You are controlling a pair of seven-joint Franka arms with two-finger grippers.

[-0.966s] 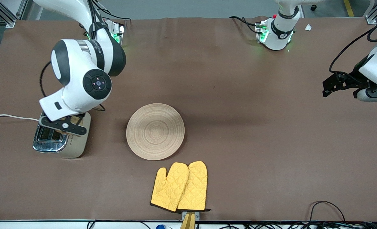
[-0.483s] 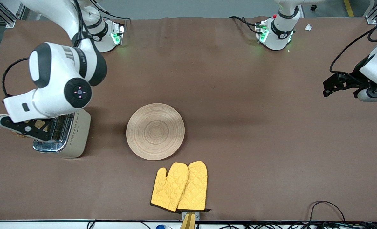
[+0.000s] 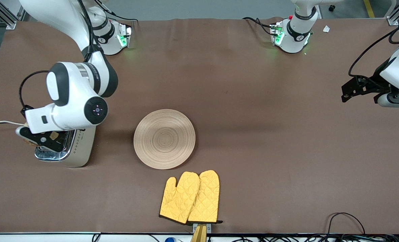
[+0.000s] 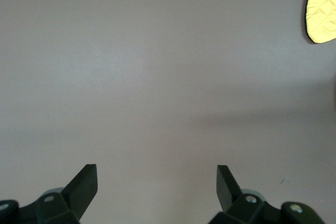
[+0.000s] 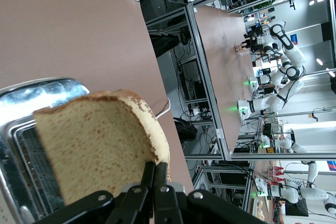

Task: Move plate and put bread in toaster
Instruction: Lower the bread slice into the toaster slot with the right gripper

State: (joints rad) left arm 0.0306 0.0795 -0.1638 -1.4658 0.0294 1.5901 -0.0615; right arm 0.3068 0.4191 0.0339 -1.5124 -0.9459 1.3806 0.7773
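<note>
The toaster stands at the right arm's end of the table, chrome top up. My right gripper hangs over its outer edge, shut on the bread. In the right wrist view the brown slice is pinched by its crust in my right gripper, held on edge above the toaster's chrome top. The wooden plate lies empty mid-table. My left gripper waits open over the left arm's end of the table; in the left wrist view it has only bare table between its fingers.
Two yellow oven mitts lie nearer the front camera than the plate; one mitt's edge shows in the left wrist view. The toaster's white cord runs off the table's end. Cables lie at the front corner.
My right arm swung the bread from over the toaster out past its outer edge, then partway back over it. The left arm, plate and mitts have not moved.
</note>
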